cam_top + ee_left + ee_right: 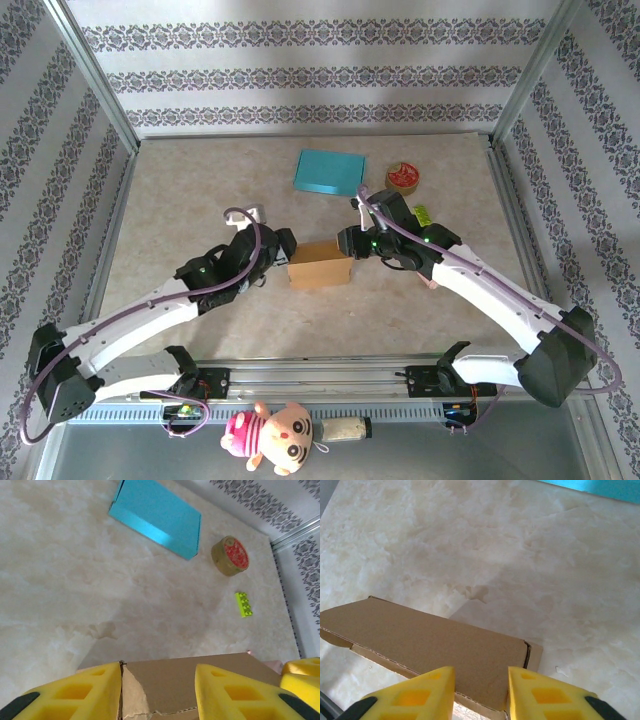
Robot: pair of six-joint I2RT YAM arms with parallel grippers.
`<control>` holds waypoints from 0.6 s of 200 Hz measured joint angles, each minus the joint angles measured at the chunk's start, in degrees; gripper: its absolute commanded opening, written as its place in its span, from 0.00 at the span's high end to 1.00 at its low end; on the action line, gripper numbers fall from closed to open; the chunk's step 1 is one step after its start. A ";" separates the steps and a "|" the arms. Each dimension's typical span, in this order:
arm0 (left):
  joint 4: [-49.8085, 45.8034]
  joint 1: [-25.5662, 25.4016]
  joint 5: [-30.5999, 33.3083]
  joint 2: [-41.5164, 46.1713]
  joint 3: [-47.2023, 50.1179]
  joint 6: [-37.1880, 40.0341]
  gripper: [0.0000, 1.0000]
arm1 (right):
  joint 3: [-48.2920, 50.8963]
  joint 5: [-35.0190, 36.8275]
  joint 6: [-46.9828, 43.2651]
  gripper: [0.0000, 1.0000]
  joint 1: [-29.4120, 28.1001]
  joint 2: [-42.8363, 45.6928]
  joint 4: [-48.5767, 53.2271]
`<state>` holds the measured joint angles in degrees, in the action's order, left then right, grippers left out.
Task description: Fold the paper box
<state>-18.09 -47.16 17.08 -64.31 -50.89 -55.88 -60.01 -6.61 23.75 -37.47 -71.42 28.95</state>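
From above, the brown paper box is held above the table, about midway between left and right and a little nearer than the middle. The left gripper is at its left end and the right gripper is at its far right corner. Farther back lie a teal flat box and, to its right, a tape roll. A green brick lies nearer than the roll, just beside the right arm. A plush toy lies below the table's near edge.

From the left wrist, the left gripper has its jaws apart. The paper box fills the gap between its yellow fingers. I cannot tell whether they press on it. The right gripper's fingers show at the box's right end. Beyond lie the teal flat box, the tape roll and the green brick.

From the right wrist, the right gripper stands partly parted over the near right end of the paper box, whose top lies flat. I cannot tell whether it grips the cardboard. A strip of the teal flat box shows at the far edge.
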 measured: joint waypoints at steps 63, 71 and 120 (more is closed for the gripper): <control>0.26 0.02 -1.73 -0.20 2.05 -3.21 0.79 | 0.09 -1.62 -0.37 0.73 0.00 0.00 0.00; 0.26 0.02 -1.84 0.02 2.16 -3.34 0.80 | 0.22 -1.75 -0.35 0.73 0.00 0.00 0.02; 0.66 0.96 -3.23 0.20 2.80 -3.41 0.82 | 1.64 -1.62 0.76 0.72 -0.33 0.00 -1.92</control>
<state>-17.43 -46.19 13.85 -64.12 -48.10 -59.29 -58.37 -8.23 24.51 -37.80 -71.42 27.03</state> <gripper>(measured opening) 0.186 0.273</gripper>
